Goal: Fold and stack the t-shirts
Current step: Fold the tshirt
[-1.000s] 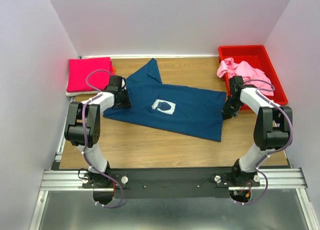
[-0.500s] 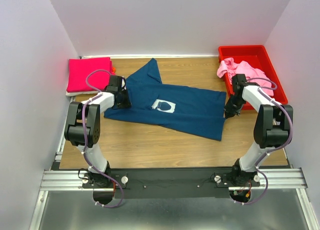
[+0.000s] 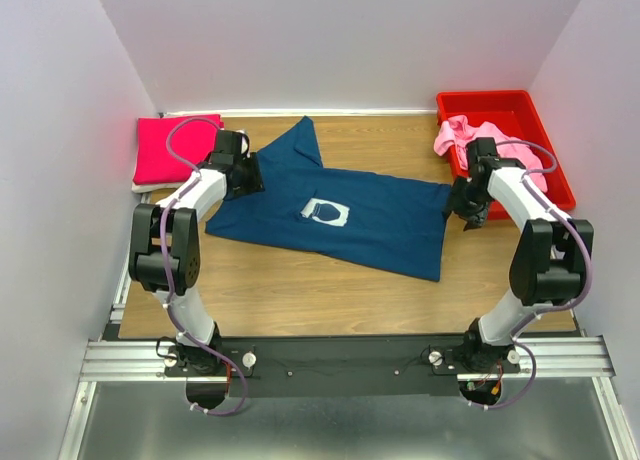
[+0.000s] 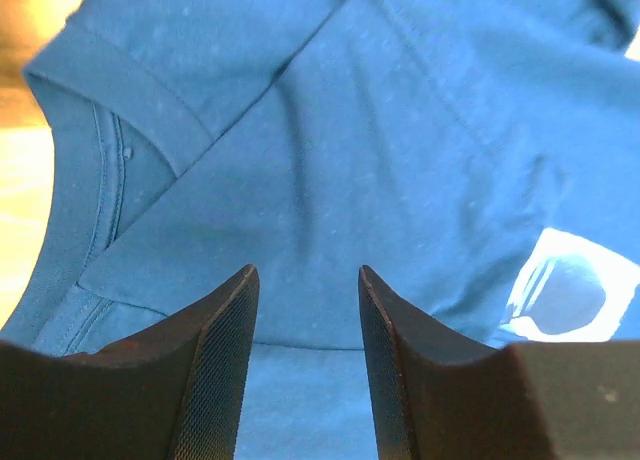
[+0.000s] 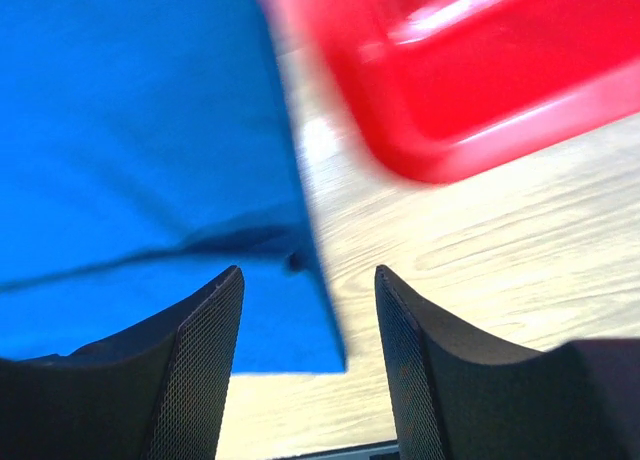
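Navy t-shirt [image 3: 370, 220] lies flat on the wooden table [image 3: 300, 290], long axis running left to right between the arms, collar end left, hem end right. Left gripper [image 4: 305, 280] hangs just over the collar-and-sleeve end, jaws apart, nothing between them. Right gripper [image 5: 308, 280] sits over the hem corner, near the red bin [image 3: 500, 98], jaws also apart and empty. Each arm is nearest its own end, so the fold probably needs both pinching together. Magenta t-shirt [image 3: 178, 148] sits folded far left; pink t-shirt [image 3: 485, 140] is heaped in the bin.
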